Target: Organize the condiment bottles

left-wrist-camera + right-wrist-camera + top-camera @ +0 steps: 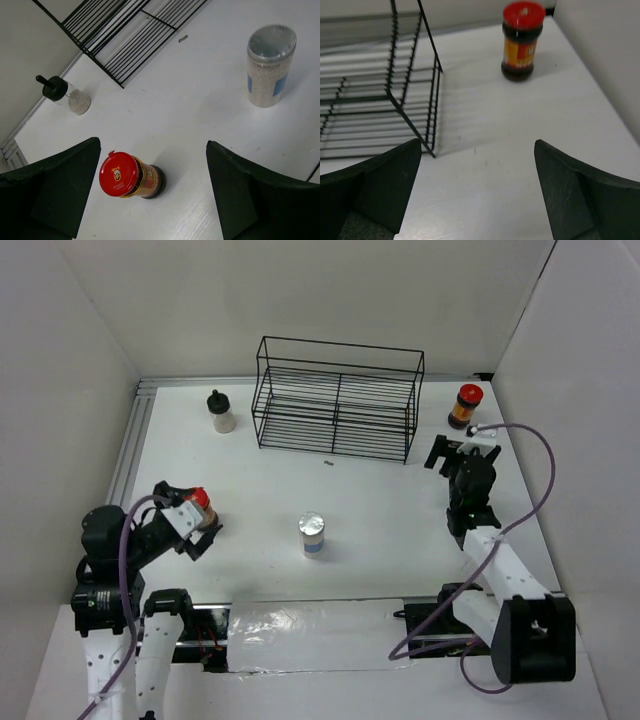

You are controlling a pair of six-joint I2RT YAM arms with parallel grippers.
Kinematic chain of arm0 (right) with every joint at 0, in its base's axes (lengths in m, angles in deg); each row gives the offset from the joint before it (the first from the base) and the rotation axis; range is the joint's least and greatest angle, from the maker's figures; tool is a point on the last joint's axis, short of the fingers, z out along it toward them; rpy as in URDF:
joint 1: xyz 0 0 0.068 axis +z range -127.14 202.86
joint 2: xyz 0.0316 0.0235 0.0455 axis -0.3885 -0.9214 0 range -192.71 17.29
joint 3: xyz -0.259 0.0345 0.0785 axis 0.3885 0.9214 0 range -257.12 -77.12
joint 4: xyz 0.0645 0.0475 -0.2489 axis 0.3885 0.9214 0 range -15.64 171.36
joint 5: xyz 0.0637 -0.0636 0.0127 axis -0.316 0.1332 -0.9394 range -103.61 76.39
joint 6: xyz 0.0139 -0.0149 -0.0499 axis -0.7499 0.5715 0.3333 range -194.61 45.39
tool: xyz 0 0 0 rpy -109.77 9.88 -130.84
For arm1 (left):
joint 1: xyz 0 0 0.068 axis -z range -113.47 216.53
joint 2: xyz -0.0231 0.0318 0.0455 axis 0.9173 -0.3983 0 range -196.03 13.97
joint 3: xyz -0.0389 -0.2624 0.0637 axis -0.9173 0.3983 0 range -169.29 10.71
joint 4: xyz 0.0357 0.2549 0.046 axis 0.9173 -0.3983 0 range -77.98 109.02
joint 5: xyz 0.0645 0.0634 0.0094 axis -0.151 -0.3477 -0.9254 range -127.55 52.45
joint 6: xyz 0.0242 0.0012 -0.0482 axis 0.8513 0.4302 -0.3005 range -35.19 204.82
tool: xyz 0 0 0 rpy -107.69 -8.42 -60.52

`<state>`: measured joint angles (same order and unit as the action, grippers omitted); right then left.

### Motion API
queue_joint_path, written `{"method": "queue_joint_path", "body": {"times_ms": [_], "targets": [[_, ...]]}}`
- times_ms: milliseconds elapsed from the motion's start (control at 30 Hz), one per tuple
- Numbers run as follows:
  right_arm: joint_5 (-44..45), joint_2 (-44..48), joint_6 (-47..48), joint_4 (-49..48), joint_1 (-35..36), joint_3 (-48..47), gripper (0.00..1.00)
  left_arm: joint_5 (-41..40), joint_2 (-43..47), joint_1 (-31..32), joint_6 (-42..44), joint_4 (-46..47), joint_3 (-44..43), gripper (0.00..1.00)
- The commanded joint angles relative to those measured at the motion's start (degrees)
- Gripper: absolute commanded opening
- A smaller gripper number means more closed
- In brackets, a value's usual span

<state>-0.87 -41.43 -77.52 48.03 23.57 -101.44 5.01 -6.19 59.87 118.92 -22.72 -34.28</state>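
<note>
Red-lidded jar (132,176): stands upright at the near left of the table (200,105), between the spread jaws of the left gripper (155,187), closer to the left jaw, not touching. Long axis vertical, lid toward the camera. Right gripper (477,192): also released and empty, faces the second red-lidded jar (522,42) near the wire rack (395,95), apart from it.

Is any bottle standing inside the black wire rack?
No, the shelves of the wire rack are bare in the top view.

Wide-spread left fingers (50,190) and right fingers (370,185), both wrists angled downward.
</note>
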Motion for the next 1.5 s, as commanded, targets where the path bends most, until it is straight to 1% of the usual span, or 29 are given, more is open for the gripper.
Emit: {"method": "queue_joint_path", "body": {"times_ms": [0, 33, 67, 100, 133, 167, 200, 233, 267, 300, 333, 367, 400, 433, 467, 533, 567, 667, 733, 833, 1000, 1033, 1200, 1233, 1333, 1367, 1433, 1467], "targets": [[-1.3, 5.4, 1.8, 11.7, -0.3, -7.8, 1.00, -2.7, -4.7, 0.2, -8.2, -0.2, -8.0, 0.99], [-0.1, 5.4, 0.8, 13.7, -1.9, -12.3, 1.00, -2.9, -8.2, 0.2, -9.2, -1.1, -9.9, 0.99], [4.7, 5.0, -4.2, 18.4, -2.0, -14.8, 1.00, -3.5, -10.1, 0.2, -11.8, -2.5, -13.4, 0.99], [7.7, 3.5, -7.6, 21.2, -2.2, -17.2, 1.00, -5.8, -14.8, 0.2, -12.7, -3.7, -15.1, 0.99], [9.7, 2.1, -12.1, 28.0, -2.9, -23.1, 1.00, -7.7, -17.3, 0.2, -13.7, -4.7, -17.8, 0.99], [9.2, -0.8, -11.8, 31.3, -3.5, -26.3, 1.00, -9.9, -22.4, 0.2, -15.8, -6.8, -19.1, 0.99], [6.8, -2.4, -10.3, 34.1, -4.0, -32.6, 0.99, -13.4, -25.0, 0.2, -16.1, -8.3, -20.3, 0.99], [4.2, -4.1, -7.1, 39.7, -4.7, -35.6, 0.94, -14.9, -27.5, 0.2, -16.3, -10.1, -23.4, 0.99], [2.0, -7.3, -6.0, 42.6, -4.8, -38.3, 0.89, -16.1, -30.1, 0.2, -17.3, -14.2, -25.0, 0.99], [-0.1, -9.5, -4.6, 47.2, -4.2, -44.4, 0.78, -17.8, -37.8, 0.2, -17.5, -18.4, -28.3, 0.99], [-0.2, -9.5, -4.4, 48.8, -4.2, -44.5, 0.78, -17.8, -37.8, 0.2, -17.5, -18.5, -29.5, 0.99], [0.7, -10.4, -4.2, 50.3, -2.7, -45.6, 0.88, -18.4, -41.9, 0.2, -17.4, -21.8, -30.3, 0.99], [3.5, -10.5, -4.4, 51.8, -1.9, -46.6, 1.00, -20.0, -43.6, 0.2, -17.3, -22.5, -30.8, 0.99], [5.1, -10.1, -4.6, 52.2, -1.0, -46.7, 1.00, -21.9, -44.7, 0.1, -17.9, -22.3, -29.9, 0.99], [6.4, -9.4, -4.7, 52.4, 1.6, -46.5, 1.00, -23.5, -45.8, 0.1, -17.9, -21.5, -28.8, 0.99], [8.0, -8.3, -4.7, 52.8, 4.2, -45.6, 1.00, -26.9, -45.8, 0.1, -17.8, -16.6, -25.3, 0.99], [7.9, -8.1, -4.4, 53.0, 5.3, -45.0, 1.00, -27.5, -45.7, 0.2, -17.7, -13.8, -24.4, 0.99], [8.8, -8.0, -4.6, 54.6, 8.9, -43.9, 1.00, -28.9, -47.2, 0.2, -17.2, -12.0, -21.0, 0.99], [11.3, -8.3, -5.3, 55.3, 11.2, -42.8, 1.00, -29.5, -48.9, 0.2, -16.9, -11.9, -19.6, 0.99], [12.1, -8.3, -6.7, 55.9, 12.9, -41.6, 1.00, -30.7, -49.5, 0.8, -16.4, -7.9, -15.4, 0.99], [9.8, -8.6, -9.3, 55.7, 14.8, -39.8, 1.00, -32.1, -51.6, 2.0, -17.2, -5.1, -11.3, 0.99], [9.2, -8.7, -9.6, 55.7, 14.9, -39.6, 1.00, -32.1, -51.8, 1.9, -17.3, -3.3, -10.4, 0.99], [8.7, -10.0, -10.9, 56.0, 17.3, -39.0, 1.00, -30.4, -52.9, 1.9, -18.8, -1.2, -10.1, 0.99], [9.2, -10.1, -11.1, 56.3, 17.7, -39.0, 1.00, -30.3, -53.0, 1.9, -18.8, -1.2, -10.2, 0.98], [10.6, -10.6, -11.1, 56.8, 19.2, -39.2, 1.00, -30.3, -52.4, 1.8, -18.6, -1.4, -10.0, 0.85], [11.4, -10.6, -11.1, 56.7, 19.4, -39.1, 1.00, -30.3, -52.2, 1.9, -18.5, -1.5, -10.0, 0.78], [11.8, -10.6, -11.0, 56.6, 20.1, -39.1, 1.00, -30.6, -51.3, 1.9, -18.5, -1.3, -10.1, 0.72], [12.0, -10.9, -10.9, 56.6, 20.1, -39.2, 1.00, -30.4, -51.0, 1.8, -18.3, -1.6, -10.2, 0.66]]}}
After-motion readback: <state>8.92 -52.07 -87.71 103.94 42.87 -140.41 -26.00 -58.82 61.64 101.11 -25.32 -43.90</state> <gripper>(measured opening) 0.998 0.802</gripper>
